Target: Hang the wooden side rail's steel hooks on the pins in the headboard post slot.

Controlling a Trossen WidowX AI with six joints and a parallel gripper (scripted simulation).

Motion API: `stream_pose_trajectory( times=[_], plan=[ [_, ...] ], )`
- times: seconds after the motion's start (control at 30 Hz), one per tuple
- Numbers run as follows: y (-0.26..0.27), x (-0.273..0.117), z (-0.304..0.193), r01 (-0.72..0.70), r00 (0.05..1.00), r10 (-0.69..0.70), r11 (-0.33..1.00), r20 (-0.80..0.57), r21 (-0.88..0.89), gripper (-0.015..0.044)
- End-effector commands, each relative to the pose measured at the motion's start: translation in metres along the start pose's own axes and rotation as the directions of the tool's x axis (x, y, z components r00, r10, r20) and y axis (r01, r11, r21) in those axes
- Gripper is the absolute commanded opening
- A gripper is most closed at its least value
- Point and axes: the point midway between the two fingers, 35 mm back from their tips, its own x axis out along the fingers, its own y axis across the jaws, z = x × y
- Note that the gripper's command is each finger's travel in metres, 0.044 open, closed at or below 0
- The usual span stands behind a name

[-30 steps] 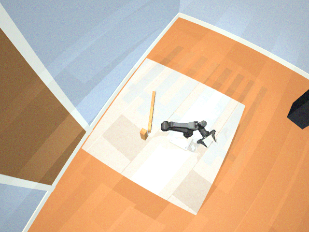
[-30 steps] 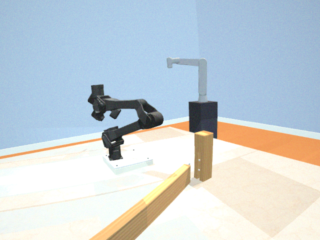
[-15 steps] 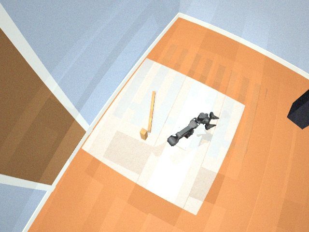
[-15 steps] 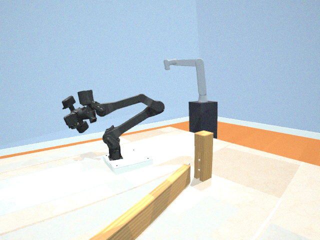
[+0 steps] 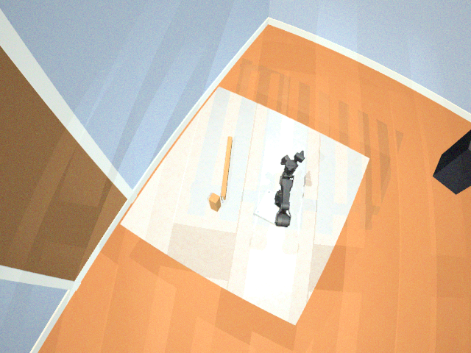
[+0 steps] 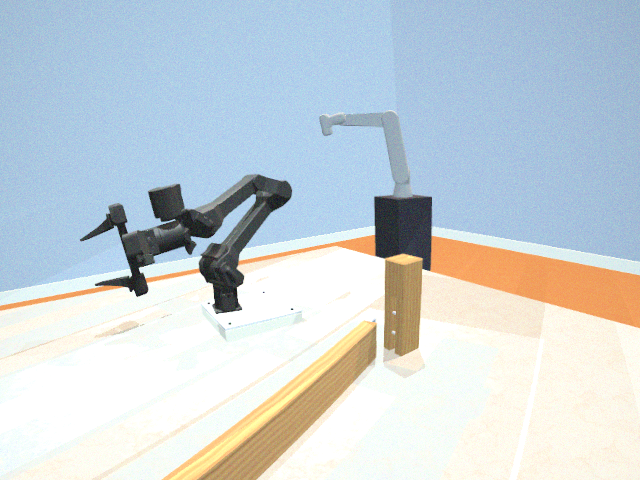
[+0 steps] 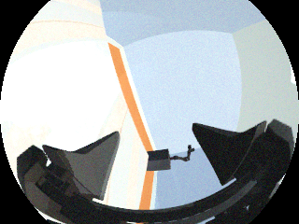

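The wooden side rail (image 5: pixel 227 167) (image 6: pixel 310 392) lies along the table, its far end cut off in the exterior view. Its hook end is close to the upright headboard post (image 5: pixel 215 202) (image 6: pixel 408 304), with a small gap between them. Only a small bit of the steel hooks (image 6: pixel 373 320) shows at the rail's end. The two pins (image 6: pixel 393 322) show in the post's slot, one above the other, with no hook on them. My gripper (image 5: pixel 294 154) (image 6: pixel 88 261) (image 7: pixel 156 128) is wide open and empty, raised above the table, well away from the rail and post.
My arm stands on a white base plate (image 5: pixel 266 213) (image 6: pixel 261 321) beside the rail. A dark pedestal (image 5: pixel 456 167) (image 6: pixel 403 229) (image 7: pixel 159 160) stands beyond the table, carrying another arm (image 6: pixel 395 147). The wrist view shows walls, floor and table edge.
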Motion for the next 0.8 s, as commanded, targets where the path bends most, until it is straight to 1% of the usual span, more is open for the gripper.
stream_pose_trajectory(
  times=[0.0,0.1,0.2,0.3,0.4,0.5,0.6,0.77],
  plan=[
    [0.023,-0.013,0.058,-0.094,0.965,0.067,0.991,0.252,0.098,0.044],
    [0.041,-0.033,0.099,-0.199,0.895,0.121,0.969,0.429,0.143,0.044],
    [0.059,-0.06,0.135,-0.325,0.791,0.179,0.933,0.586,0.155,0.044],
    [0.078,-0.095,0.165,-0.459,0.656,0.237,0.879,0.717,0.13,0.044],
    [0.097,-0.134,0.187,-0.589,0.496,0.294,0.805,0.817,0.068,0.044],
    [0.114,-0.178,0.202,-0.701,0.319,0.348,0.713,0.882,-0.028,0.044],
    [0.131,-0.224,0.207,-0.785,0.131,0.397,0.601,0.908,-0.15,0.044],
    [0.155,-0.301,0.197,-0.843,-0.185,0.464,0.378,0.866,-0.382,0.044]
  ],
)
